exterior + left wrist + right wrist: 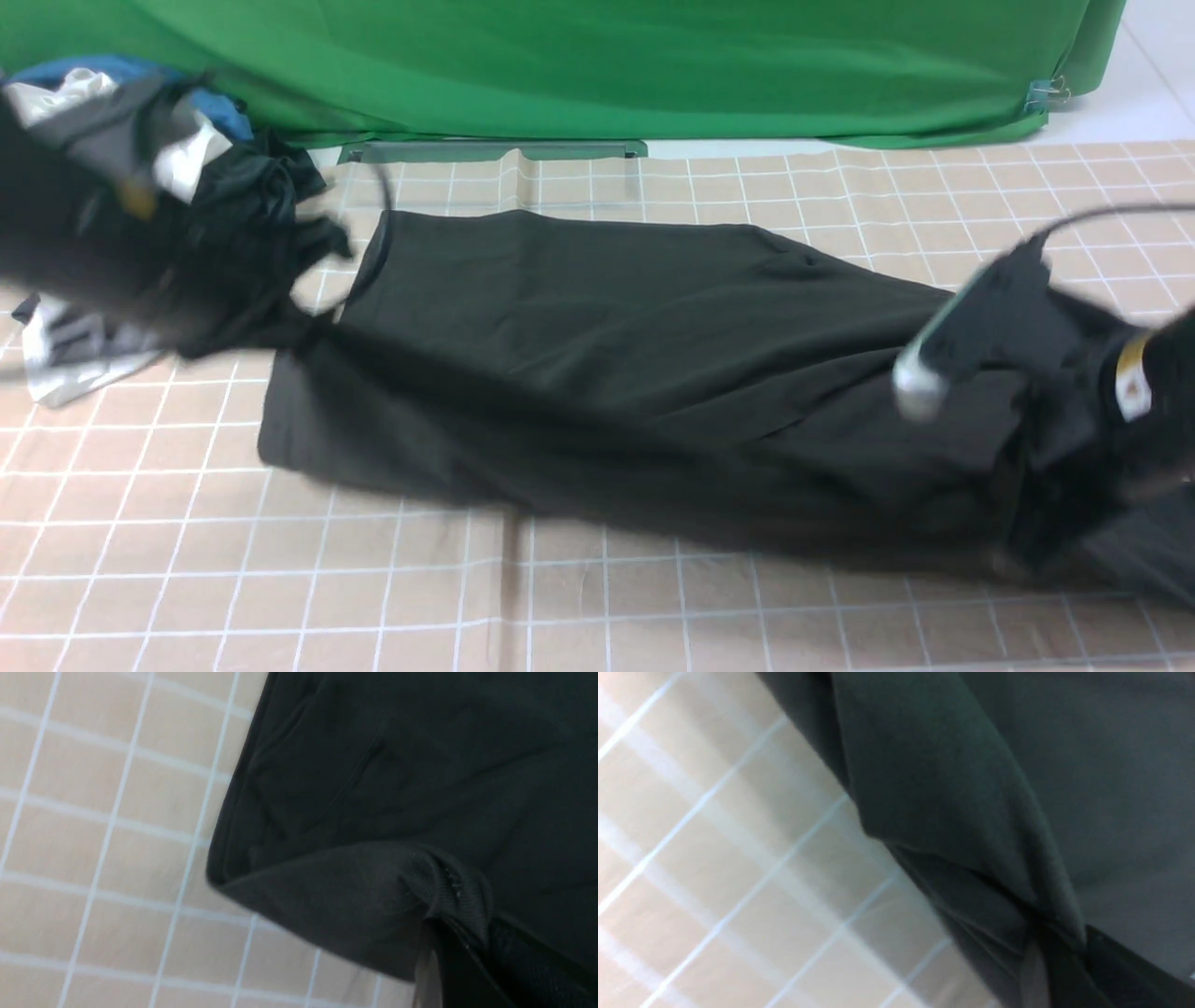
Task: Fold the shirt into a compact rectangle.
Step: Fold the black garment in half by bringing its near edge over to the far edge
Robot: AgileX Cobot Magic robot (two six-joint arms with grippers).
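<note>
– Checked table cover [597,616] is lying nearest us, showing bare along its front edge. Where are we placing the shirt?

– We are finding the shirt [607,373] stretched as a long band across the middle of the cover, one end toward each arm, with its near side bunching in ridges. A pile of other clothes [140,140] is sitting at the far left, close beside that end.

– And the grips?

– We are recording the left gripper [462,938] clamped on the cloth's edge near the left end, and the right gripper [1057,947] clamped on gathered cloth at the opposite end.

– Our judgement on the step?

– We are judging it a lengthwise fold in progress. We are advising that both arms be travelling level and together, holding the cloth taut without dragging it, laying the carried edge parallel to the resting one, and steering the left end clear of the pile.
</note>
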